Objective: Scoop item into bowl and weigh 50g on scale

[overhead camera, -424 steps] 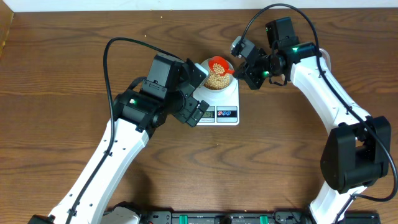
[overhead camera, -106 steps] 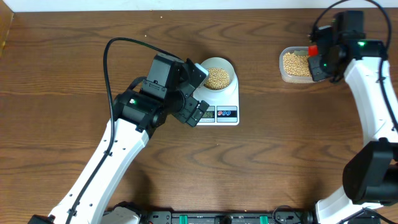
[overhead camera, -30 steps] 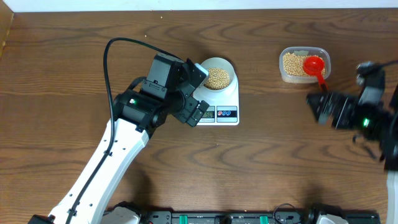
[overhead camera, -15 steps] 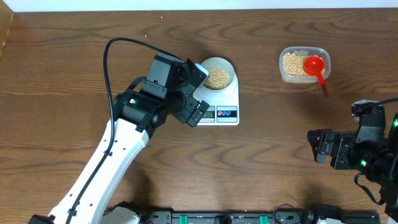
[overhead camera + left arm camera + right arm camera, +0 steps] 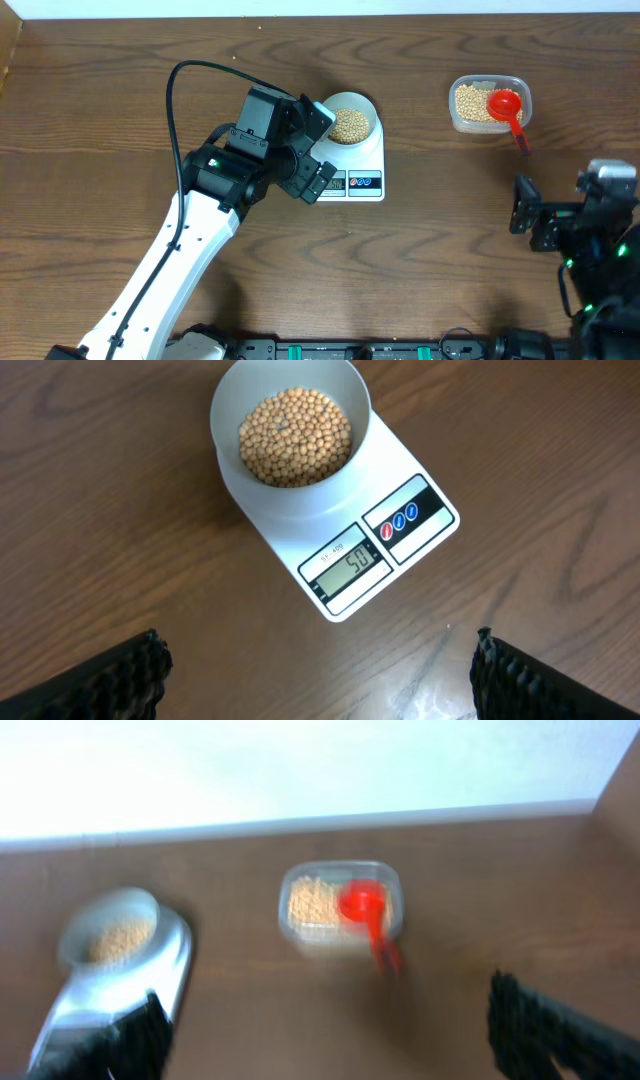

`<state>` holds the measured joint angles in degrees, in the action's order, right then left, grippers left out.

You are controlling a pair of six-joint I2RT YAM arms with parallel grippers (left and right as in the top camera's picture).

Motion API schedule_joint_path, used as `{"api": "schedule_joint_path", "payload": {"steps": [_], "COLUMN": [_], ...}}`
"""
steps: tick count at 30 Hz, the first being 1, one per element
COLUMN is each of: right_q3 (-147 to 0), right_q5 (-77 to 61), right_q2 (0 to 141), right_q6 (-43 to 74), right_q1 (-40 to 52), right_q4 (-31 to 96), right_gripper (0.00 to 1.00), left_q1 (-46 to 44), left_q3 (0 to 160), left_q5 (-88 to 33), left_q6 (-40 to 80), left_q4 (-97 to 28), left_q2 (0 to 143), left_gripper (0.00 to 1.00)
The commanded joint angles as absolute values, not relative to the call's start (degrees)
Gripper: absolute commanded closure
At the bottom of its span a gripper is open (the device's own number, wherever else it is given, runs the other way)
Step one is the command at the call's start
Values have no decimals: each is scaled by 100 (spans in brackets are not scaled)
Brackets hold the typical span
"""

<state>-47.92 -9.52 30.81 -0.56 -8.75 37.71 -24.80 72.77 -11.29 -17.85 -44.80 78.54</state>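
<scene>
Bench first: the scale sits upper middle of the overhead, with the bowl on it full of beans. The display reads 50, so I'd call it done. The scoop is parked in the tub, upper right. Left fingers and right fingers are spread, holding nothing.

Dark brown wood-grain table under even light, pale white wall along its far edge.
</scene>
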Motion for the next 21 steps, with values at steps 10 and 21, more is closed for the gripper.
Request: {"api": "schedule_joint_path", "payload": {"steps": [10,21], "right_q3": [-1155,-30], "right_q5": [3,106], "right_q2": [1234,200], "right_q6": [-246,-244], "right_q1": [-270,-165], "right_q4": [71,-283], "right_gripper": [1,1], "left_q1": [-2460,-2460], "left_q3": [7297,7297], "left_q5": [-1151,-1151], "left_q6": [-1776,-1776], "left_q4": [-4477,-4477], "left_q2": [7867,7867], "left_gripper": [2,2]}}
